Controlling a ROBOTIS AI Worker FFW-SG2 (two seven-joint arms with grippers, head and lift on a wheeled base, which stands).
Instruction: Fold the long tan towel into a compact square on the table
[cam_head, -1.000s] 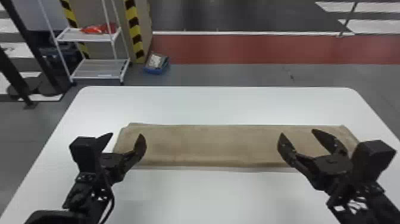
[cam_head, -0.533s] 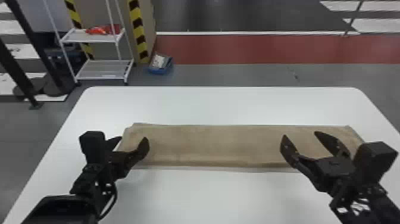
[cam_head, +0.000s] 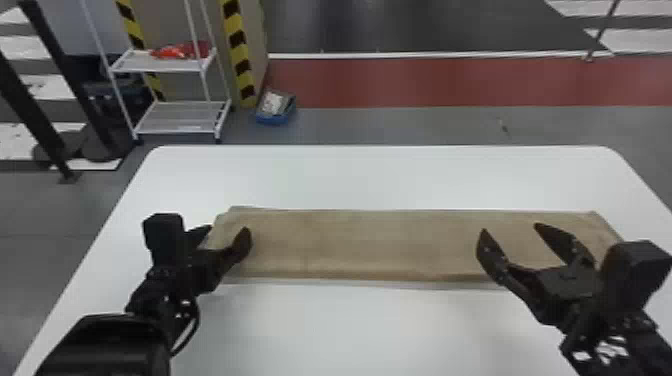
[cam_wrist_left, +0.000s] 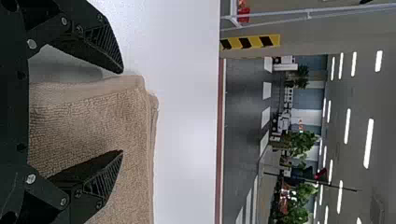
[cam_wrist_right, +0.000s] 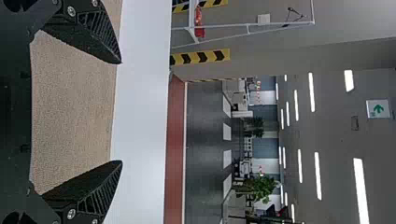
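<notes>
1. One white table (cam_head: 350, 325) is spreading across the foreground, its far corners rounding off before a grey floor.
2. Two arms are coming in over the near side, one at each end, and are standing partly in the way of the towel.
3. The left gripper (cam_head: 225, 232) is hanging at the towel's left end, its two fingers parting widely – one lying over the cloth, the other beyond its end edge.
4. The right gripper (cam_head: 510, 229) is hovering above the towel near its right end, its two fingers also spreading apart, with tan cloth showing between them.
5. One long tan towel (cam_head: 360, 245) is lying lengthwise across the table as a flat strip, layers showing at its left end.
6. Beyond the table, to the left, one white rack (cam_head: 177, 120) is standing with two shelves showing – the upper holding a red item (cam_head: 182, 50).
7. One blue box (cam_head: 275, 119) is sitting on the floor beside two striped bands (cam_head: 239, 55).
8. Farther back, one red floor strip (cam_head: 450, 82) is running across, before a dark floor.
</notes>
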